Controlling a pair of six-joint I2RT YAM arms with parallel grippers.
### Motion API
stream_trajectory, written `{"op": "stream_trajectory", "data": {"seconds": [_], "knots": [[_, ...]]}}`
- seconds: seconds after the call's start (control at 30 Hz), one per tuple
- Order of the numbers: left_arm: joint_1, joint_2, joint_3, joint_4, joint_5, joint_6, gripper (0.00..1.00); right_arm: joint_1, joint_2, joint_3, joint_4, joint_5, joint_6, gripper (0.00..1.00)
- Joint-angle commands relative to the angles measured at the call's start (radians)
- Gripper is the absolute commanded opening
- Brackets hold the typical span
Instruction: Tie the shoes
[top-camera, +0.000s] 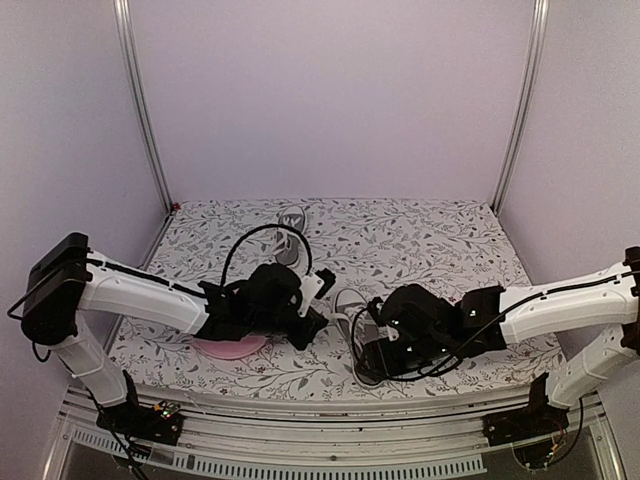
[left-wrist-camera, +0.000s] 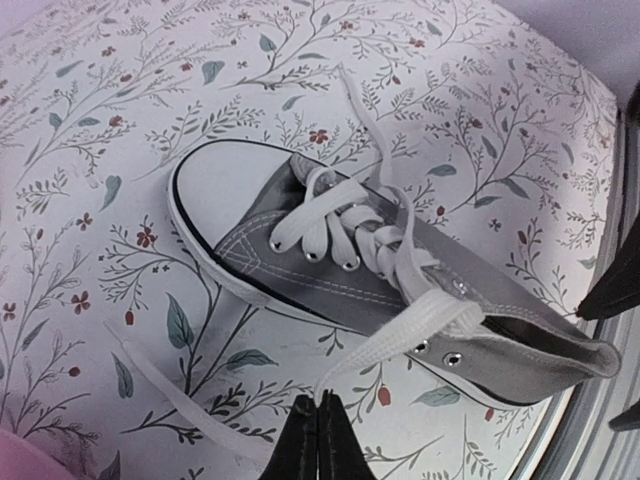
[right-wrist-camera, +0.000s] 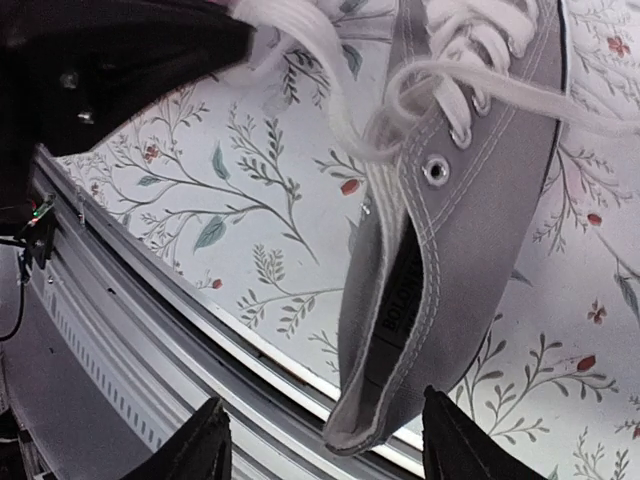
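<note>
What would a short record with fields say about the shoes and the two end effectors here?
near shoe: grey canvas sneaker on the floral cloth by the front edge, no bow tied
second shoe: farther back on the cloth, apart from both arms
left end effector: shut, pinching a white lace of the near shoe
right end effector: open, fingers either side of the near shoe's heel
pink plate: partly under the left arm

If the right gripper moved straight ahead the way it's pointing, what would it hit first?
Most likely the heel end of the grey shoe. The right gripper is open, and the shoe's heel rim lies between its fingers, just ahead; the exact gap is hard to judge.
</note>
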Motion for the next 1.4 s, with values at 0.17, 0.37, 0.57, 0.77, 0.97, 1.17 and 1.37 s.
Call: {"op": "stream_trajectory", "data": {"seconds": [0.17,0.37,0.57,0.77,0.97,1.17,1.37], "knots": [[-0.021,-0.014,-0.024,0.011,0.008,0.013,0.0,-0.151,-0.081,-0.031,0.355,-0.128,-0.384,0.76],[-0.026,0.008,-0.007,0.014,-0.001,-0.006,0.0,-0.254,0.083,0.004,0.501,-0.26,-0.549,0.61],[-0.029,0.025,0.003,0.014,-0.017,-0.021,0.0,-0.28,0.21,0.042,0.558,-0.373,-0.63,0.57],[-0.03,0.044,0.023,0.02,-0.03,-0.019,0.0,-0.284,0.261,0.04,0.643,-0.384,-0.613,0.28],[-0.03,-0.008,0.027,-0.103,-0.237,-0.267,0.54,-0.285,0.207,-0.03,0.711,-0.263,-0.542,0.03],[-0.029,-0.185,-0.123,0.031,-0.107,-0.643,0.65,-0.285,0.149,-0.097,0.766,-0.232,-0.497,0.03],[-0.029,-0.146,-0.194,0.382,0.117,-0.9,0.66,-0.285,0.139,-0.134,0.816,-0.226,-0.482,0.02]]}}
